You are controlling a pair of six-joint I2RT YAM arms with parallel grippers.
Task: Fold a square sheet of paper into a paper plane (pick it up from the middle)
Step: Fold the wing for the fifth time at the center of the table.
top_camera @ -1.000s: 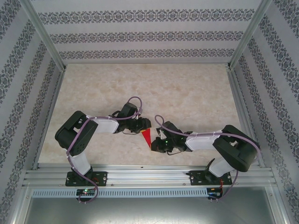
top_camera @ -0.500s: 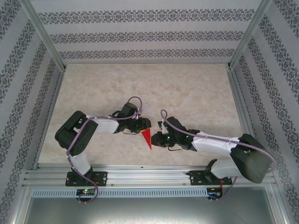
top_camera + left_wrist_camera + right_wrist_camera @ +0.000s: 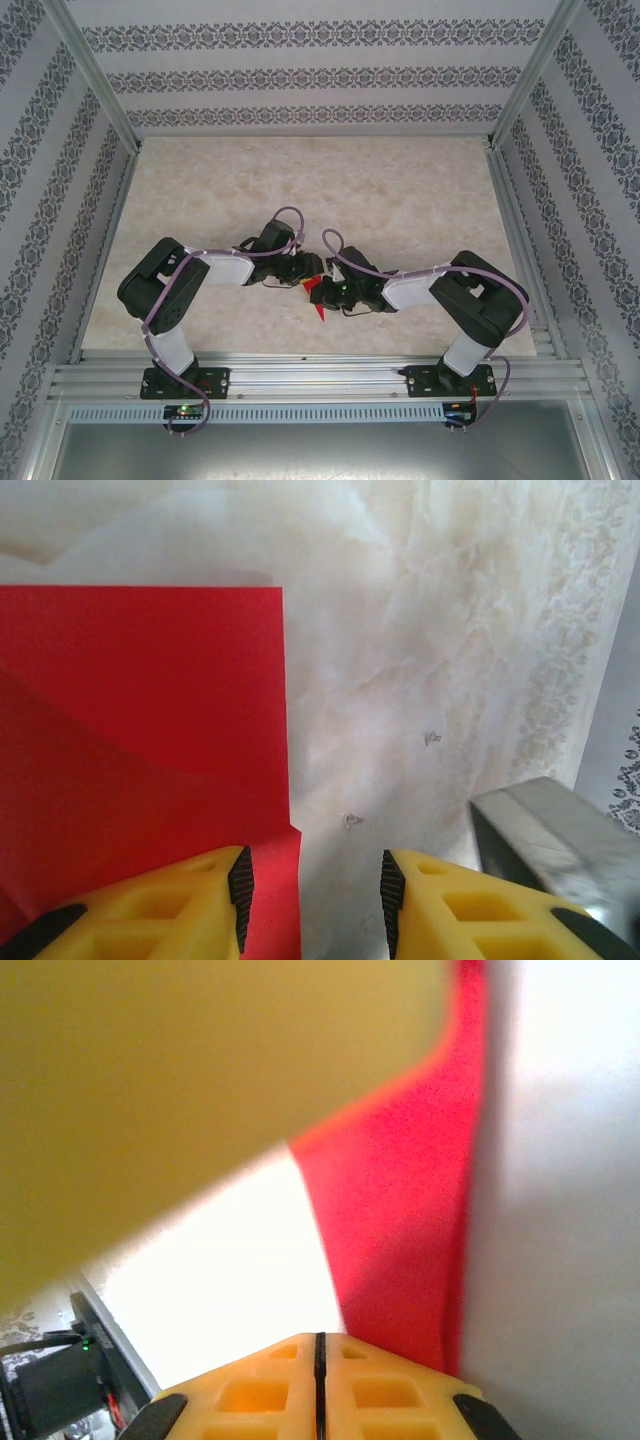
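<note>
Near the front middle of the surface (image 3: 420, 200), counted one red sheet (image 3: 319, 308), mostly hidden from above under two pincers meeting over it. Saw just two small red patches there, one a pointed tip toward the near edge. Counted two arms, a left arm (image 3: 215, 268) and a right arm (image 3: 410, 292), one bent in from each side, both bases bolted to one metal rail (image 3: 320, 372). Counted three patterned walls (image 3: 300, 75) around the pale marbled top.

Found the left pincer (image 3: 312, 900) partly parted, at a middling width: two yellow fingers (image 3: 150, 915) with black pads, bare surface showing through the gap, nothing clamped across it. Noted the finger on that view's left lying over the sheet's edge, the other over bare surface. Made out two layers of red there: one flap with a slanted edge lying on a flat panel with one sharp corner. Spotted one grey metal piece (image 3: 545, 830) at the right edge, too cropped to name.

Found the right pincer (image 3: 318, 1370) closed, its two yellow fingers pressed together along one thin seam. Saw the red sheet just beside those fingers, to their right, running up the frame as one narrow strip. Could not tell whether any of it was nipped between them. Saw one large blurred yellow shape (image 3: 180, 1090) across the upper left of that view, too close to identify.
</note>
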